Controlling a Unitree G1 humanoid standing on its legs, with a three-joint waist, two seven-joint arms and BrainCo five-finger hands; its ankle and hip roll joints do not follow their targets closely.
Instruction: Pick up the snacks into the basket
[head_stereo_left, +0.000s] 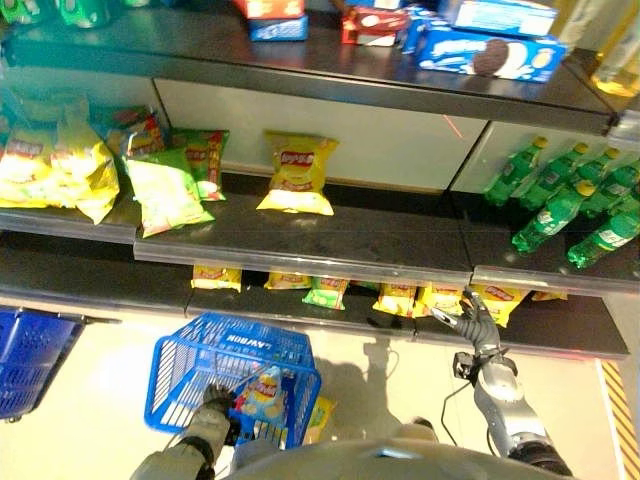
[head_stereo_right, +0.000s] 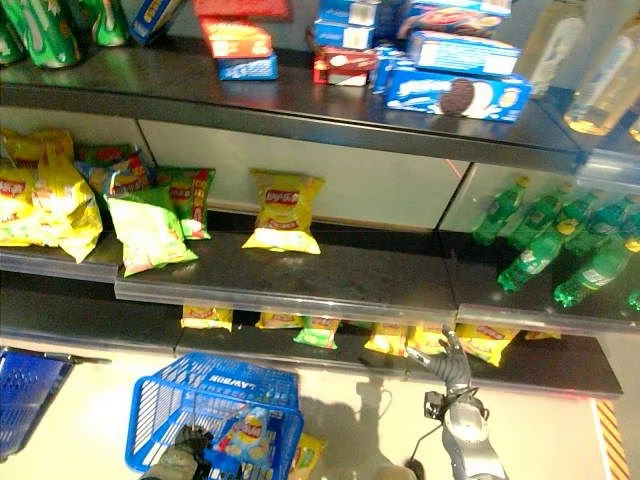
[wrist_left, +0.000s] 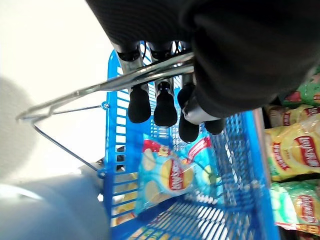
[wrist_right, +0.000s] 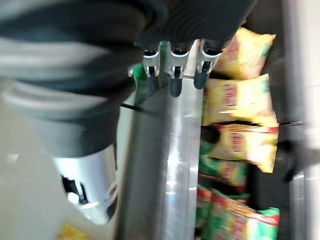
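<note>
In front of me stands a dark shelf unit; on its middle board a yellow chip bag sits alone, with a heap of yellow and green bags to its left and green bottles standing to its right. Above the yellow chip bag, the top board carries blue and red biscuit boxes. Below it, the lowest board holds a row of small snack packs.

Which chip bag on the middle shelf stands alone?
The yellow chip bag at the middle shelf's centre, propped against the back wall. The other bags cluster overlapping at the left end.
</note>
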